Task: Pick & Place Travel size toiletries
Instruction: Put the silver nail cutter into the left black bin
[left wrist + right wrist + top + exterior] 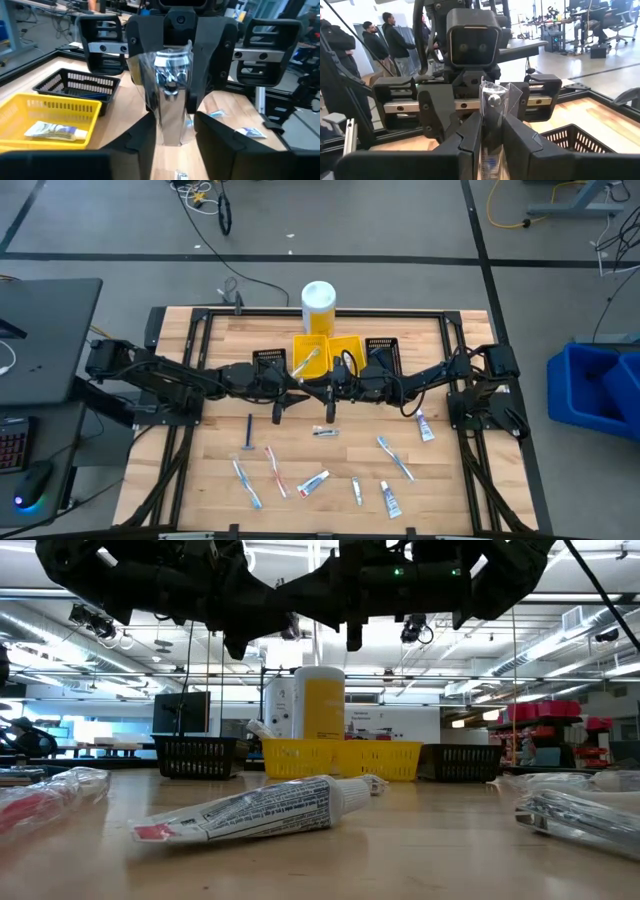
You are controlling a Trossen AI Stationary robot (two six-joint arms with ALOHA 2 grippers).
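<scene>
One clear-wrapped silvery item [171, 95] is up in the air mid-surface, held by the right gripper as the left closes on it, upright. One wrapped tube [51, 130] lies flat in the yellow bin. The rest lie flat along the near half of the surface: dark razor [249, 431], red toothbrush [274, 469], blue toothbrushes [246, 483] [395, 457], white tubes [313, 482] [389, 499] [425, 425].

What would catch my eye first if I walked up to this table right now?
Probably the two dark arms meeting over the middle of the table, the left gripper closing on one clear plastic packet held by the right gripper. Just behind stand two yellow bins flanked by black bins, with a tall white-and-yellow container at the far edge. Wrapped toothbrushes and tubes lie scattered on the near wood.
</scene>
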